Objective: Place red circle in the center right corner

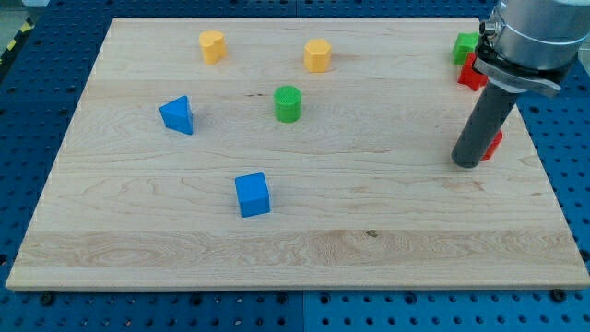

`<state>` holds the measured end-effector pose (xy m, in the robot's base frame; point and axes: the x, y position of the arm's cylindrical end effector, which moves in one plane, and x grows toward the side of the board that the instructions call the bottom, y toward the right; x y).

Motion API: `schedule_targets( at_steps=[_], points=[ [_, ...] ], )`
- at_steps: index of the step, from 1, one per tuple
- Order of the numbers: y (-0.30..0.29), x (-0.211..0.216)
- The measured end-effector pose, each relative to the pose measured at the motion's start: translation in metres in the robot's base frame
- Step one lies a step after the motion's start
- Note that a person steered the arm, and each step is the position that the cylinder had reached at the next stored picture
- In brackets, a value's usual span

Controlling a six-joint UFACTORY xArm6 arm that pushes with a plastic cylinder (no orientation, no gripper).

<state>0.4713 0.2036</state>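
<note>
My tip (467, 163) rests on the board at the view's right, at mid height. A red block (495, 144), mostly hidden behind the rod, shows just right of the tip and touches it; its shape cannot be made out. A second red block (471, 76) sits near the top right, partly hidden by the arm, with a green block (465, 46) just above it.
A yellow block (213, 45) and an orange block (317, 55) sit near the top. A green cylinder (288, 103) is in the upper middle. A blue triangle (177, 115) is at the left, a blue cube (252, 195) lower centre. The wooden board (304, 249) ends close to the tip's right.
</note>
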Motion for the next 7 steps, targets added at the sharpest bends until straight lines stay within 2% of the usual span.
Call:
schedule_targets(
  at_steps=[4,7],
  points=[
    [0.009,0.009],
    [0.045,0.003]
  ],
)
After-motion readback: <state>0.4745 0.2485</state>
